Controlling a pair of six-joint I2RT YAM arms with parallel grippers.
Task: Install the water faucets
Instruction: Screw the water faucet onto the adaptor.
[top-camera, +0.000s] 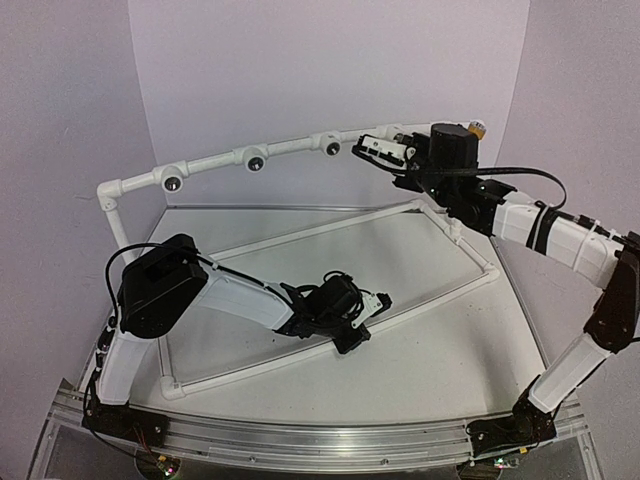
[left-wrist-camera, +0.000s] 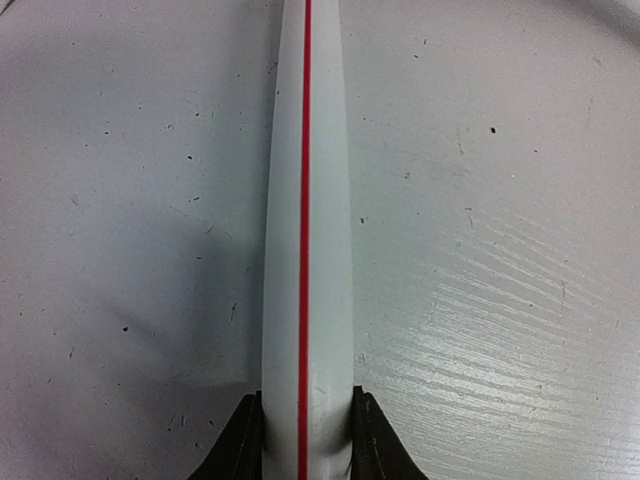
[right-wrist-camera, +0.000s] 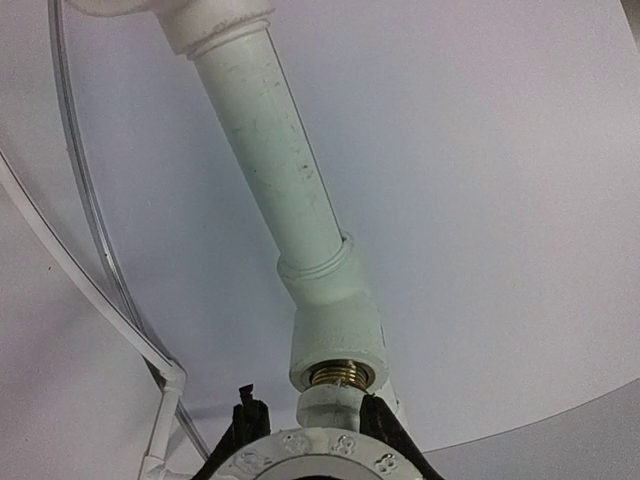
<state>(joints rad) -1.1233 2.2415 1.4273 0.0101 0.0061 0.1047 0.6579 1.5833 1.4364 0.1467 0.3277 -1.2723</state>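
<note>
In the right wrist view my right gripper is shut on the white faucet. The faucet's brass thread sits in the mouth of a white pipe fitting. In the top view that gripper is up at the right end of the raised pipe rail. My left gripper is low on the table. There its dark fingers are shut on either side of a white pipe with a red stripe. A small yellow-orange bit shows behind the right wrist; what it is I cannot tell.
The rail carries three round dark sockets and stands on a post at the left. White base pipes form a frame on the tabletop. Purple walls close in the back and sides. An aluminium bar runs along the near edge.
</note>
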